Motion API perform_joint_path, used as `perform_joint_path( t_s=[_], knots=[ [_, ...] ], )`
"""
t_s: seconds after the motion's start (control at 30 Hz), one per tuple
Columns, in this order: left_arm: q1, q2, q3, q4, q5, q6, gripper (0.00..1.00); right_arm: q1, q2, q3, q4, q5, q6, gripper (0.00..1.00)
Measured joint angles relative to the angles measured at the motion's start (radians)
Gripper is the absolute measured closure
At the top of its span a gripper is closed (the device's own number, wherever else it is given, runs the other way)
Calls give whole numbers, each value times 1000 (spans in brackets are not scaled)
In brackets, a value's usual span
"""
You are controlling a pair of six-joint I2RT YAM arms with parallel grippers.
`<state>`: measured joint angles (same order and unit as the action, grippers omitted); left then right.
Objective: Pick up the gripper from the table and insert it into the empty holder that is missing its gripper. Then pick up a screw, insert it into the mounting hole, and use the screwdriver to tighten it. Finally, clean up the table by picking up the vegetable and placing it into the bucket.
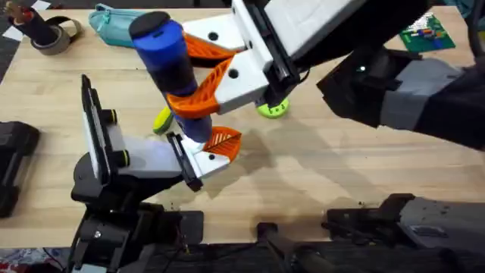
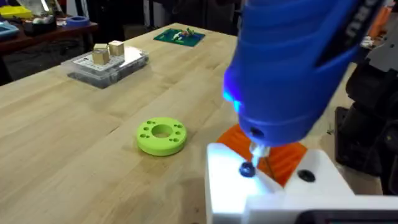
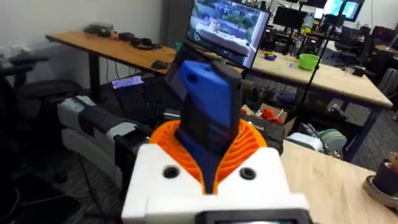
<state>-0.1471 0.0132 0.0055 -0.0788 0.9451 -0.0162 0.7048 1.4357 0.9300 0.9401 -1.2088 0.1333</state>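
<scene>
Over the middle of the table (image 1: 326,171) your right gripper (image 1: 203,82) is clamped on the screwdriver (image 1: 168,61), orange pads squeezing the blue handle from both sides. Driver stands nearly upright, cap end toward the overhead cam. In the left wrist view you see the thin metal tip coming down onto a dark screw (image 2: 247,169) sitting in the white block of the small gripper (image 2: 273,180); tip and screw look touching. That small gripper sits at the clamp end of the holder (image 1: 114,155), its orange ribbed tip poking out toward the table's centre. Holder itself is at the near left, black flat plate standing on edge, two yellow-green knobs along it.

Vegetable (image 1: 161,120): you get just a yellow-green sliver showing left of the driver, lying on the table btwn holder and handle. Green disc (image 1: 273,108) w/ holes lies just past the right gripper's white body. Teal pouch (image 1: 114,26) at the far left, tape roll (image 1: 54,36) beside it, green toy-brick board (image 1: 427,34) at the far right, clear box (image 2: 109,62) w/ small wooden blocks on top further back.

Left gripper: it's clenched. Right wrist view gives you the blue handle wedged btwn the orange pads (image 3: 252,146).
</scene>
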Motion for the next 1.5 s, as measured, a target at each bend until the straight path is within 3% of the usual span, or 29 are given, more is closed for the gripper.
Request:
perform_joint_path(
  t_s=[1.5],
  knots=[
    [0,0,0,0,0,0,986,13,0,-6,-1,34,-11,954]
  ],
)
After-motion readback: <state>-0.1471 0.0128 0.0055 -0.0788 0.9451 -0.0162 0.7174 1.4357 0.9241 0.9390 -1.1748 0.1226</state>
